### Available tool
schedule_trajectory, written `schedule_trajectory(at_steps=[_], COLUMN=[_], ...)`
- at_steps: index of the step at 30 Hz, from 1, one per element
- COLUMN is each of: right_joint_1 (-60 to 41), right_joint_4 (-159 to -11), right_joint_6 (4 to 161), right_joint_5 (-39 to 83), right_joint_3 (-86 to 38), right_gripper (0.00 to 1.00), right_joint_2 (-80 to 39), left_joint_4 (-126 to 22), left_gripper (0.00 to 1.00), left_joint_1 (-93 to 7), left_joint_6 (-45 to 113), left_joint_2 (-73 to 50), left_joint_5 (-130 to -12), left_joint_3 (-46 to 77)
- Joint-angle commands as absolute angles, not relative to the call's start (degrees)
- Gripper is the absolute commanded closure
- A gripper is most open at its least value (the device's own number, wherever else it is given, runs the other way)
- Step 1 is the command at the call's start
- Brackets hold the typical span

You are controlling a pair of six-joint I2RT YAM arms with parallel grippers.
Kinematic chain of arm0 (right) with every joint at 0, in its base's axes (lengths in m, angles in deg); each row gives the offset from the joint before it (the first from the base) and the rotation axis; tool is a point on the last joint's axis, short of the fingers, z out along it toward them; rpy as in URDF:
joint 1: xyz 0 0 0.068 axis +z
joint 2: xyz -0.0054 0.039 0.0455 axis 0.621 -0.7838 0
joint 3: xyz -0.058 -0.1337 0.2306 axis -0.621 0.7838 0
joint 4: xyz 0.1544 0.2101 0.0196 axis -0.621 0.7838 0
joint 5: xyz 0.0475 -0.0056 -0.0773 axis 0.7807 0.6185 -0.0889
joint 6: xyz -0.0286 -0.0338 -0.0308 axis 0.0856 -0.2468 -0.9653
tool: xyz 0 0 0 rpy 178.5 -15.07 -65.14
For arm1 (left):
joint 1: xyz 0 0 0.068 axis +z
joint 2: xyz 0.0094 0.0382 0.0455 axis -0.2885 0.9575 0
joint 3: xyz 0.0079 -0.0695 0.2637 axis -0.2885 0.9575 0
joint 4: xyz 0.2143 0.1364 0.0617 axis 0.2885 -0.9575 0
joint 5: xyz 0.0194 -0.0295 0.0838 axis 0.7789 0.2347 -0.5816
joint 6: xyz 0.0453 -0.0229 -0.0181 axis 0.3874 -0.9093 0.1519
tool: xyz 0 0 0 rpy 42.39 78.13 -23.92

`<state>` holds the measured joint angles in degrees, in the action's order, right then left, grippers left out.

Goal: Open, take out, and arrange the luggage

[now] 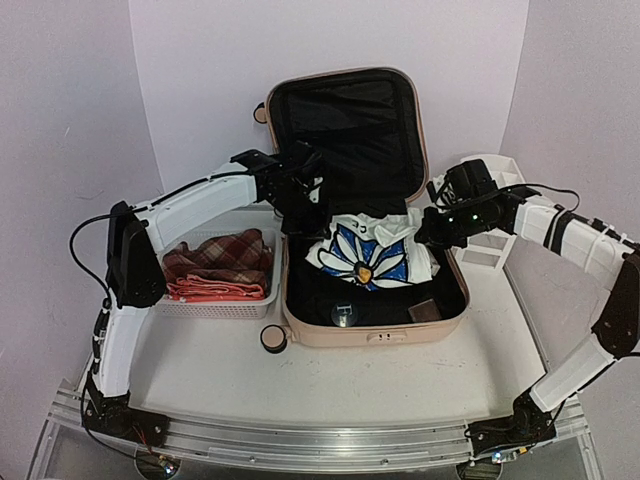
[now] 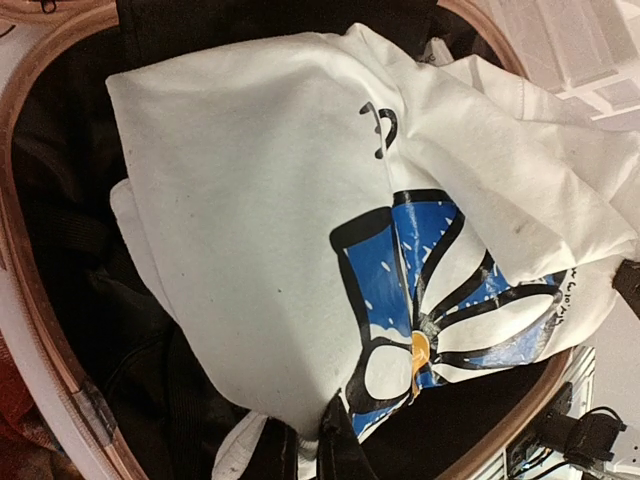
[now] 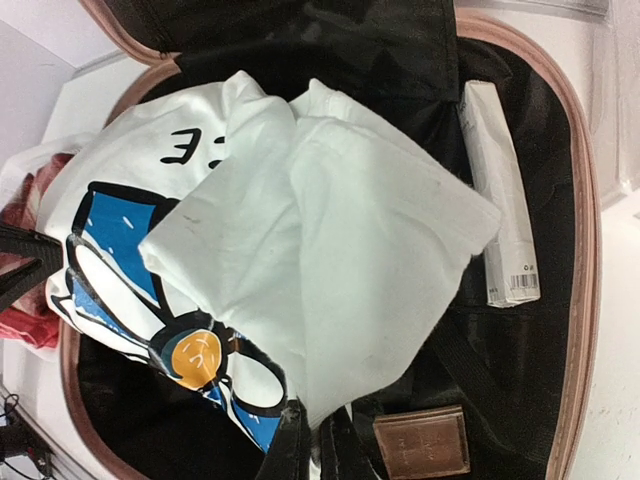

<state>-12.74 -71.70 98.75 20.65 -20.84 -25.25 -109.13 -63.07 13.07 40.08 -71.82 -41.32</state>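
Observation:
The peach-pink luggage point(image 1: 370, 335) lies open in the middle of the table with its black-lined lid point(image 1: 345, 130) standing up at the back. A white T-shirt with a blue flower print point(image 1: 365, 255) hangs over the open shell, held at both sides. My left gripper point(image 1: 305, 215) is shut on the shirt's left edge; in the left wrist view the cloth point(image 2: 250, 200) runs between the gripper's fingers point(image 2: 308, 425). My right gripper point(image 1: 425, 232) is shut on the shirt's right edge, with the cloth point(image 3: 350, 230) pinched in the gripper point(image 3: 312, 415).
A white mesh basket point(image 1: 215, 305) with red plaid cloth point(image 1: 220, 265) stands left of the luggage. A white drawer organizer point(image 1: 500, 250) stands at the right. Inside the shell lie a brown leather piece point(image 3: 422, 442), a white box point(image 3: 500, 200) and a round item point(image 1: 343, 315).

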Motion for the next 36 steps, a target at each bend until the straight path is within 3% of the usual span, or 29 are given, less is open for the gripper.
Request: schedule_trajectory(at_steps=[1,15,18,28,36], right_joint_1=[-12.82,-12.51,-9.50,2.20,7.81], right_joint_4=[-71.38,-79.63,-79.91,-82.01,-84.95], right_joint_6=[99.97,105.03,103.69,103.24,106.31], right_joint_5=[23.82,37.05,34.52,30.14,29.70], right_joint_3=[-24.34,-29.27,-31.86,-46.15,-59.51], right_gripper=[1.00,1.00,1.00,1.00,1.00], right_joint_2=[-22.63,-24.93,-27.15,-41.10,-55.54], left_joint_4=[-108.08,-111.50,-112.01,-121.38,-123.32], left_gripper=[1.00,1.00,1.00,1.00,1.00], left_joint_1=[-62.39,-59.26,-57.75,-50.52,-37.79], left_joint_6=[13.74,17.43,18.37,25.36,30.27], left_joint_2=[36.02,24.16,19.78,8.28,-1.06], left_joint_5=[-70.56,-74.97,-75.83,-85.27,-86.13], left_joint_3=[-43.17,-36.07,-32.45,-25.76,-15.32])
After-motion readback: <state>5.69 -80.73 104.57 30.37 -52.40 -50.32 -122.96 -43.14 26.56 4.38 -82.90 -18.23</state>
